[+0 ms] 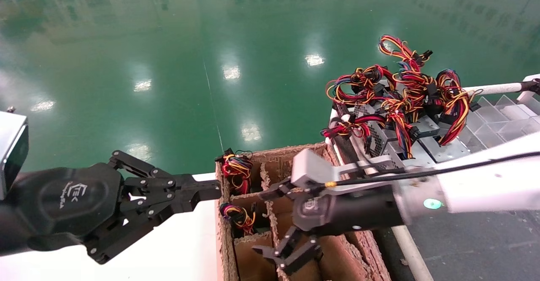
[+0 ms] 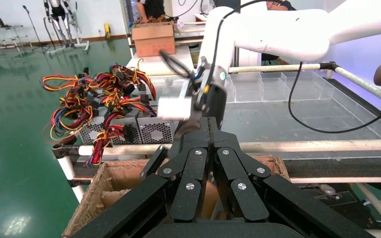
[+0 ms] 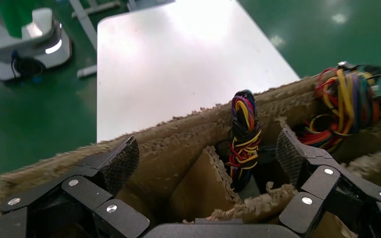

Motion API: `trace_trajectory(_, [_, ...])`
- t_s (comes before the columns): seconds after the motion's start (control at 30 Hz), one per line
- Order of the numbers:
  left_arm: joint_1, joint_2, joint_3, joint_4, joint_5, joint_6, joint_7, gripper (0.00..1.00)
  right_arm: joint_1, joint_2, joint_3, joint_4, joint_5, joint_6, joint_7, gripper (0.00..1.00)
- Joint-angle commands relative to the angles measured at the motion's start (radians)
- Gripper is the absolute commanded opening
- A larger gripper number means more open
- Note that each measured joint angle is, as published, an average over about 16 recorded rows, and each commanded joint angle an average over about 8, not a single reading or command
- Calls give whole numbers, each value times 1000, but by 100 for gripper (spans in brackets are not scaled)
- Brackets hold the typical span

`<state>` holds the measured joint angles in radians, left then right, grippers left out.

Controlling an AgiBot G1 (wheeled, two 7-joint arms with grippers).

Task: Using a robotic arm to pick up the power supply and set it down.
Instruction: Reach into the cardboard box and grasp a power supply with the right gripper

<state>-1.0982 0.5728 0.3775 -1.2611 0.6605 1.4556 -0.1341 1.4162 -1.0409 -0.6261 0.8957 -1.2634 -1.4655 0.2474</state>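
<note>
A power supply sits down in a compartment of the divided cardboard box (image 1: pixel 276 159). Mostly its short bundle of red, yellow, black and purple wires (image 1: pixel 238 216) (image 3: pixel 243 134) shows. A second such bundle (image 1: pixel 237 169) (image 3: pixel 348 101) stands in the compartment beyond it. My right gripper (image 1: pixel 266 225) (image 3: pixel 206 157) hovers open over the box, and the nearer bundle lies just ahead between its fingers, untouched. My left gripper (image 1: pixel 209 191) (image 2: pixel 208 124) is shut and empty, with its tips at the box's left wall.
A pile of grey power supplies with long looping red-orange wires (image 1: pixel 400 99) (image 2: pixel 104 106) lies on a rack behind the box. A white table (image 1: pixel 181 243) (image 3: pixel 188 59) is left of the box. Clear plastic bins (image 1: pixel 502 116) stand far right, and the floor is green.
</note>
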Motion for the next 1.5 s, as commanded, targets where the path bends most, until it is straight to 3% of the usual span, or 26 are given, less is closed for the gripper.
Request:
trace_trajectory(0.03, [0, 0, 0, 0, 0, 0, 0, 0, 25, -39, -20, -52, -27, -6, -19, 100])
trace_trajectory(0.23, [0, 0, 0, 0, 0, 0, 0, 0, 64, -124, -38, -197, -60, 14, -110, 100])
trace_trajectory(0.27, [0, 0, 0, 0, 0, 0, 0, 6, 71, -137, -40, -220, -64, 17, -125, 100])
trace_trajectory(0.37, [0, 0, 0, 0, 0, 0, 0, 43, 90, -171, -44, -285, -72, 25, -164, 99])
trace_trajectory(0.4, [0, 0, 0, 0, 0, 0, 0, 56, 95, -182, -46, -305, -74, 27, -176, 91])
trace_trajectory(0.5, [0, 0, 0, 0, 0, 0, 0, 93, 111, -208, -48, -362, -79, 31, -211, 54])
trace_trajectory(0.53, [0, 0, 0, 0, 0, 0, 0, 100, 115, -216, -48, -380, -79, 33, -223, 41])
trace_trajectory(0.63, [0, 0, 0, 0, 0, 0, 0, 100, 125, -236, -48, -434, -80, 34, -256, 5])
trace_trajectory(0.67, [0, 0, 0, 0, 0, 0, 0, 100, 128, -242, -48, -452, -79, 33, -265, 0])
trace_trajectory(1.07, [0, 0, 0, 0, 0, 0, 0, 100, 154, -283, -42, -619, -61, 8, -348, 0])
trace_trajectory(1.5, [0, 0, 0, 0, 0, 0, 0, 100, 169, -296, -48, -694, -51, 1, -406, 0])
